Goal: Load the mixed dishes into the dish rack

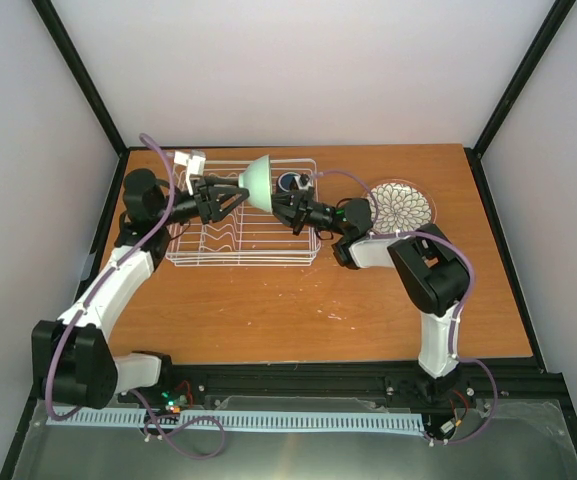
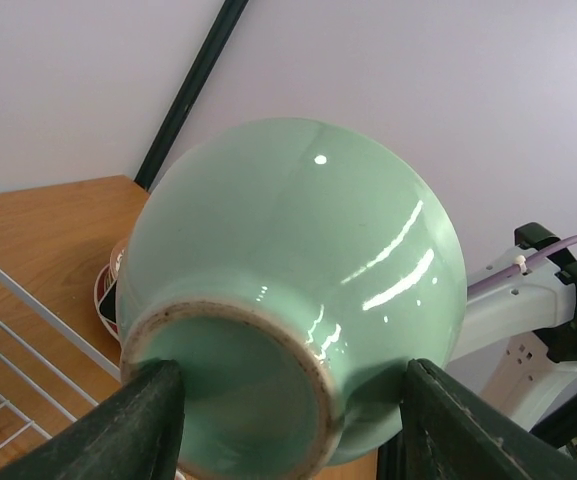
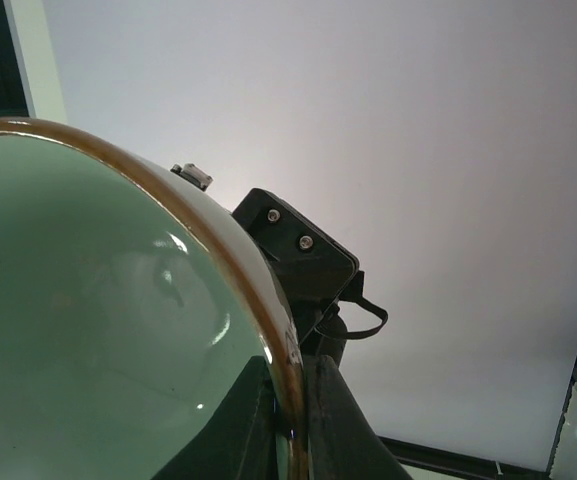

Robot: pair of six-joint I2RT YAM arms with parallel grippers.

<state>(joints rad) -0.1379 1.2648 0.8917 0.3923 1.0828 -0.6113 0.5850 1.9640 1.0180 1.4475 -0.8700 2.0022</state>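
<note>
The small mint-green bowl (image 1: 258, 182) hangs on its side above the white wire dish rack (image 1: 238, 255), held between both arms. My right gripper (image 1: 280, 205) is shut on its rim, one finger inside and one outside, as the right wrist view shows (image 3: 293, 375). My left gripper (image 1: 236, 195) is open, with its fingers spread around the bowl's foot (image 2: 228, 390) in the left wrist view. The dark blue mug (image 1: 290, 182) sits in the rack's far right corner. The white bowl with dark petal pattern (image 1: 400, 205) lies on the table to the right of the rack.
The rack's wavy dividers (image 1: 223, 238) stand below the left gripper. A red-rimmed dish edge (image 2: 108, 300) shows past the rack wires (image 2: 28, 370) in the left wrist view. Black frame posts stand at the table's back corners.
</note>
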